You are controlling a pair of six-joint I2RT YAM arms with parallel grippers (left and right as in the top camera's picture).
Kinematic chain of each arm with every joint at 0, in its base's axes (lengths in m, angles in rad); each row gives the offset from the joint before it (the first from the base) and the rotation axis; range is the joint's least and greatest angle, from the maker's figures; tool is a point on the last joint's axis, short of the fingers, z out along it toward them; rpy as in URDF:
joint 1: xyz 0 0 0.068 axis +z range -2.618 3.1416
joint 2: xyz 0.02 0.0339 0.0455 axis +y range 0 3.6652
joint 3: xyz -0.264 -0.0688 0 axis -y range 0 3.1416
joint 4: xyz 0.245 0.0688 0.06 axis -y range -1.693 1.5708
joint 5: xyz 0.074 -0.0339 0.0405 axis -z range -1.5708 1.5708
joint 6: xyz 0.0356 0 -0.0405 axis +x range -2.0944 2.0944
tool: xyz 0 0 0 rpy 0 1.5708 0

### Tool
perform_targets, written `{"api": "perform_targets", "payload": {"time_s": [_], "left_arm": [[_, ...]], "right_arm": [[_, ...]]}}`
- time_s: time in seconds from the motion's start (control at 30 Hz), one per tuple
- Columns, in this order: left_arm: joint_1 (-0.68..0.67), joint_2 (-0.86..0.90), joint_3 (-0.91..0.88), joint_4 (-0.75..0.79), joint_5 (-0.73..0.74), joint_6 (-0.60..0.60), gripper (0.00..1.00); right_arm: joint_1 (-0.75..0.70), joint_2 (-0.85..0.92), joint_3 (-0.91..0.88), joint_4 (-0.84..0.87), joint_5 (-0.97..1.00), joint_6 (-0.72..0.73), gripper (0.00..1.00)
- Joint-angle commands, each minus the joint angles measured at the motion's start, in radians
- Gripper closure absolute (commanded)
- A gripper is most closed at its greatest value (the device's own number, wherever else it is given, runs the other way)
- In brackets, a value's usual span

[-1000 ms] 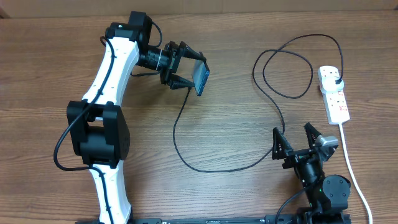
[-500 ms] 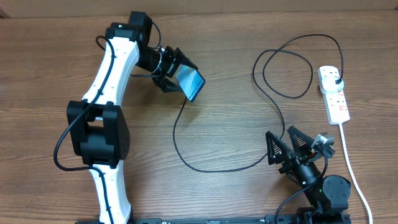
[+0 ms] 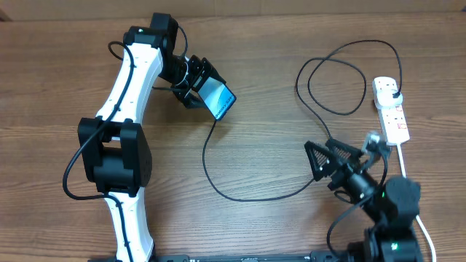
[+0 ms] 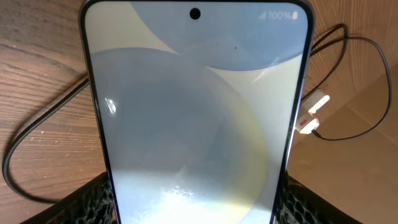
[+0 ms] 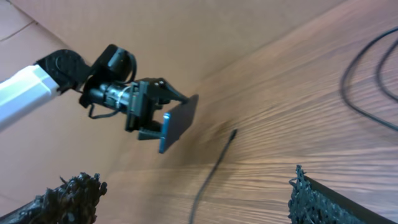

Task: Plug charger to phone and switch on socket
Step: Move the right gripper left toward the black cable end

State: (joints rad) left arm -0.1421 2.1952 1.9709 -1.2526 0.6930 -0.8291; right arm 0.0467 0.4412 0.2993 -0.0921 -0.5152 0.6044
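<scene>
At the far left of the brown wood-grain table (image 3: 65,109), the black two-finger left gripper (image 3: 202,86) is clamping the slim, black-edged rectangular phone (image 3: 219,99) by its long edges. It is holding the phone tilted, with the blue-teal screen facing up and to the left. In the left wrist view the lit screen is filling most of the frame between the two fingers (image 4: 93,202). The long thin black charger cable (image 3: 244,198) is lying in a loose curve from just near of the phone, sweeping right and looping toward the far right. There its black plug (image 3: 394,92) is sitting in the far outlet of the white elongated power strip (image 3: 392,116) with red markings. The cable's small connector tip (image 5: 234,132) is resting on the wood beside the phone, not touching it. The black right gripper (image 3: 325,155) is hanging at the near right, jaws spread wide and gripping nothing. The strip's thick white cord (image 3: 409,193) is running toward the near edge.
</scene>
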Motion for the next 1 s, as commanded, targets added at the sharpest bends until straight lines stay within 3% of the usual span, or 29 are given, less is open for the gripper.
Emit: {"api": "perform_targets", "payload": {"time_s": [0.0,0.23,0.4,0.57,0.77,0.97], "left_arm": [[0.002,-0.008,0.033,0.000,0.010,-0.006,0.50],[0.001,-0.008,0.033,0.001,0.010,-0.006,0.50],[0.001,-0.008,0.033,0.001,0.010,-0.006,0.50],[-0.003,-0.008,0.033,0.001,0.006,-0.017,0.50],[-0.029,-0.008,0.033,0.008,-0.042,-0.059,0.50],[-0.059,-0.008,0.033,0.008,-0.075,-0.070,0.50]], "right_arm": [[0.005,0.218,0.172,-0.011,-0.127,0.005,0.00],[0.005,0.624,0.448,-0.129,-0.337,0.005,0.00],[0.005,0.827,0.486,-0.009,-0.446,0.006,0.00],[0.005,0.975,0.486,0.058,-0.459,0.192,0.00],[0.067,1.048,0.486,0.060,-0.304,0.127,0.07],[0.169,1.048,0.486,0.066,-0.122,0.127,0.08]]}}
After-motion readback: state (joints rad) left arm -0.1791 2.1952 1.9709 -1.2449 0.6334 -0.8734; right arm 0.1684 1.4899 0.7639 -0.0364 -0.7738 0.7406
